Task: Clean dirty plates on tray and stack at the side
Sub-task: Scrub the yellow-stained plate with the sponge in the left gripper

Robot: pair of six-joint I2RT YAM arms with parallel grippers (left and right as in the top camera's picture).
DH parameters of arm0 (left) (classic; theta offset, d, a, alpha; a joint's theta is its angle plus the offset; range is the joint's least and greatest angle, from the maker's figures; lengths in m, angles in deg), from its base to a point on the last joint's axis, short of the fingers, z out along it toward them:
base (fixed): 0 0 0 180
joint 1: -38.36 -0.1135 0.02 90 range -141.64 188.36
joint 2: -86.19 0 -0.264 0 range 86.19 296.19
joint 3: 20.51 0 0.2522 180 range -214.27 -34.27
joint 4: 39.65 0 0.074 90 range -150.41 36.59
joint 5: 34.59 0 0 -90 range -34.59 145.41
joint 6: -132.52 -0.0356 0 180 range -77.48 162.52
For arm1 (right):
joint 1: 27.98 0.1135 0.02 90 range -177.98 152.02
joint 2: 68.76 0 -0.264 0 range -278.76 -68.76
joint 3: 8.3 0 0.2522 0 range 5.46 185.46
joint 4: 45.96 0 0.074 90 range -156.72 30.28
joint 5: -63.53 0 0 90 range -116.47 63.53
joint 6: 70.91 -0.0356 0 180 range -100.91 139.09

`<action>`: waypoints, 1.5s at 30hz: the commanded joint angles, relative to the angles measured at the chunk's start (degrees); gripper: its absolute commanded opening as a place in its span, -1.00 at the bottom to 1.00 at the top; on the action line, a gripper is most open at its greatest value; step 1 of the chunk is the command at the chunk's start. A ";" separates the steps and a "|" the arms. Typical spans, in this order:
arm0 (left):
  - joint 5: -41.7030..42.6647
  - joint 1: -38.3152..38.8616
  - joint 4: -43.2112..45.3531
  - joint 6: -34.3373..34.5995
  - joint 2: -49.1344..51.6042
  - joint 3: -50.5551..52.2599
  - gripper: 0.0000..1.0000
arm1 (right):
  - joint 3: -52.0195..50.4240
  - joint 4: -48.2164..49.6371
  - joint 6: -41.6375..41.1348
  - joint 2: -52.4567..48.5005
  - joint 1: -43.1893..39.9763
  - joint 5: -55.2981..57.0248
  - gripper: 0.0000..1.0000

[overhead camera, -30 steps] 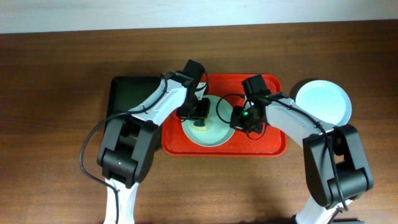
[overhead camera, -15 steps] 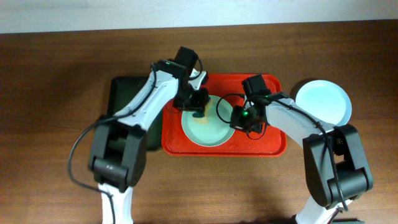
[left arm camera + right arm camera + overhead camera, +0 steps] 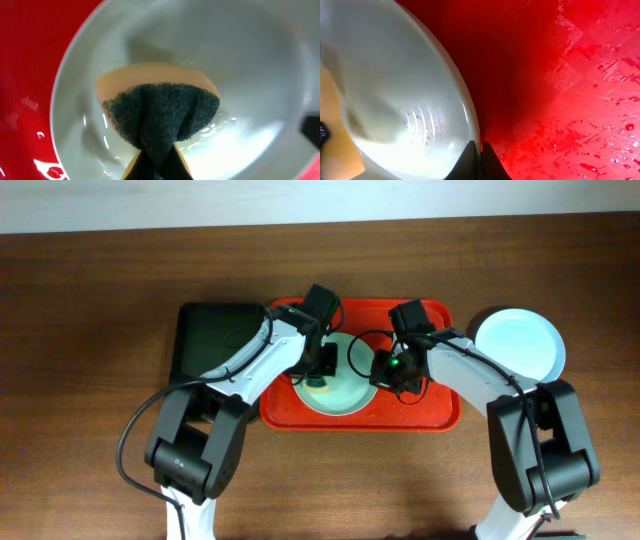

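Note:
A pale mint green plate lies on the red tray. My left gripper is shut on a sponge, yellow with a dark green scouring face, which it presses onto the wet plate. My right gripper is shut on the plate's right rim, its fingertips pinching the edge over the tray. A pale blue plate sits on the table to the right of the tray. Only these two plates show.
A dark green-black tray lies to the left of the red tray, partly under my left arm. Water drops speckle the red tray's floor. Bare wooden table surrounds both trays.
My left gripper swept the sponge toward the plate's upper left edge and then back down onto the plate. The right gripper has kept its hold on the rim without moving.

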State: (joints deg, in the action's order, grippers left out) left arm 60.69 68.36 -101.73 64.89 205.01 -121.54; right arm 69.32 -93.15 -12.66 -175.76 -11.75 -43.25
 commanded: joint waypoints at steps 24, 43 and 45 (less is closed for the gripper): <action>19.82 -0.59 17.59 3.13 -1.62 10.43 -1.00 | 0.42 -0.20 -0.46 -0.52 0.44 0.98 -0.91; -0.44 -1.90 11.43 1.36 -3.67 8.04 -1.00 | 0.42 -0.20 -0.46 -0.52 0.44 2.23 -0.92; -0.46 -1.90 12.26 1.36 -1.62 8.04 -1.00 | 0.42 -0.20 -0.48 -0.52 0.44 2.23 -0.92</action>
State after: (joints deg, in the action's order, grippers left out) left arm 61.28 66.52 -90.47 67.20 199.79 -113.30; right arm 69.34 -93.17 -12.70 -175.76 -11.75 -42.39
